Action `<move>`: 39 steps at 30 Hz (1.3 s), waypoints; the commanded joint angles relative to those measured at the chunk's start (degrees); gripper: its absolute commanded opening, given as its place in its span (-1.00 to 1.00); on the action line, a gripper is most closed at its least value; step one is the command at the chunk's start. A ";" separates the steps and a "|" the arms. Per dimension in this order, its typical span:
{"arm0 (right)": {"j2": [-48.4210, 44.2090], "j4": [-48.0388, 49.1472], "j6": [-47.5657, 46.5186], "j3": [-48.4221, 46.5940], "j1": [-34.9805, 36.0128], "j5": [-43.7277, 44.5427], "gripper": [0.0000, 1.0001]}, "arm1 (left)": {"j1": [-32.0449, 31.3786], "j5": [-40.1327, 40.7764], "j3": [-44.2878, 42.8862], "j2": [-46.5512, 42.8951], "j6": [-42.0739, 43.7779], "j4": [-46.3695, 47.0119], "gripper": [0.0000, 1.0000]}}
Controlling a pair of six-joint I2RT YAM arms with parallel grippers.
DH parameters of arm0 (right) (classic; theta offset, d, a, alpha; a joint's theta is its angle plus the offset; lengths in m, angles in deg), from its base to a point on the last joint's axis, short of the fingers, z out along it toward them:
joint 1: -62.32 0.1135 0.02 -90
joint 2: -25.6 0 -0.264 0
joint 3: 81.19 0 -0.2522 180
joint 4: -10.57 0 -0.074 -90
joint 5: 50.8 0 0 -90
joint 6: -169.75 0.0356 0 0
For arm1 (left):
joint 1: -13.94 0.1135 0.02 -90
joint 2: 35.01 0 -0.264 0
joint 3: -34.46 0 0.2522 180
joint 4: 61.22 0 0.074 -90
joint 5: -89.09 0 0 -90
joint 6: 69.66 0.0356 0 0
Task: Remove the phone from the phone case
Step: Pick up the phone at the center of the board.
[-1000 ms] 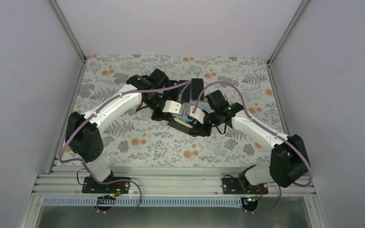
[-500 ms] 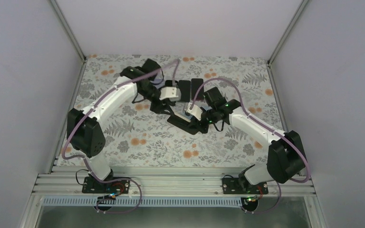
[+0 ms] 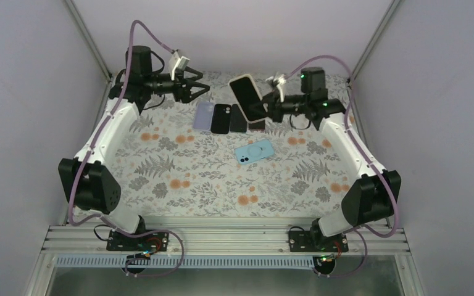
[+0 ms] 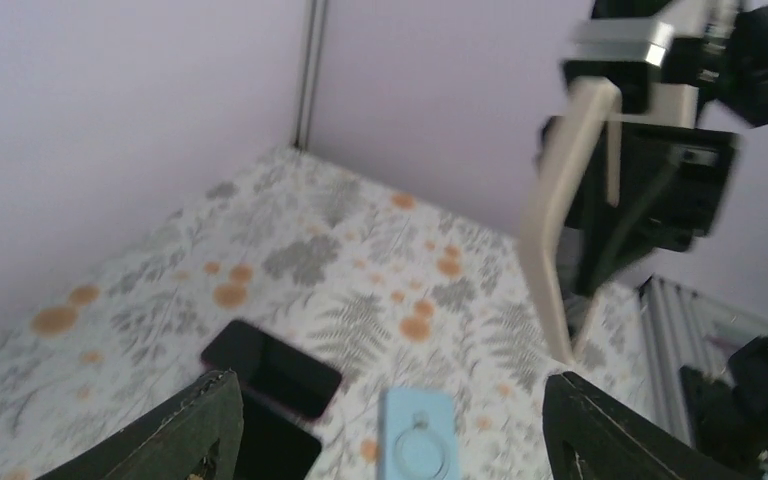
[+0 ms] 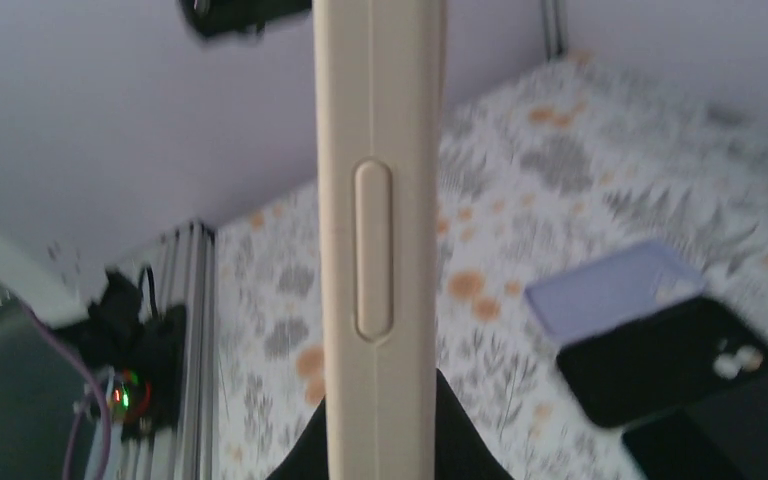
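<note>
Fingers (image 5: 457,448) of right gripper (image 3: 266,108) clamp phone case (image 3: 247,95) edge, high above table (image 3: 179,166)

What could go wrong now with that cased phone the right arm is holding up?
The right gripper holds the beige-cased phone in the air near one end, while the left gripper stands open and apart; it might slip and fall. It hangs over the dark phones lying on the table, so a drop may strike them.
</note>
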 commanded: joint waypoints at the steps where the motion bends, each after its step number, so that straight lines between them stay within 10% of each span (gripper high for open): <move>1: 0.51 18.07 19.42 -4.52 -4.15 -14.76 -0.92 | -1.09 -4.74 6.03 -5.57 -22.80 25.54 0.51; 14: -1.04 51.62 53.84 -1.14 -5.43 -14.49 -0.92 | -12.49 -2.79 8.59 -2.71 -37.21 38.96 0.48; 33: -3.39 65.36 66.86 6.85 -5.26 -13.25 -0.92 | -18.76 -2.63 12.10 1.08 -51.35 53.73 0.16; 39: -3.73 65.32 66.75 7.26 -5.18 -13.45 -0.92 | -19.95 -2.45 9.98 2.94 -51.80 53.68 -0.21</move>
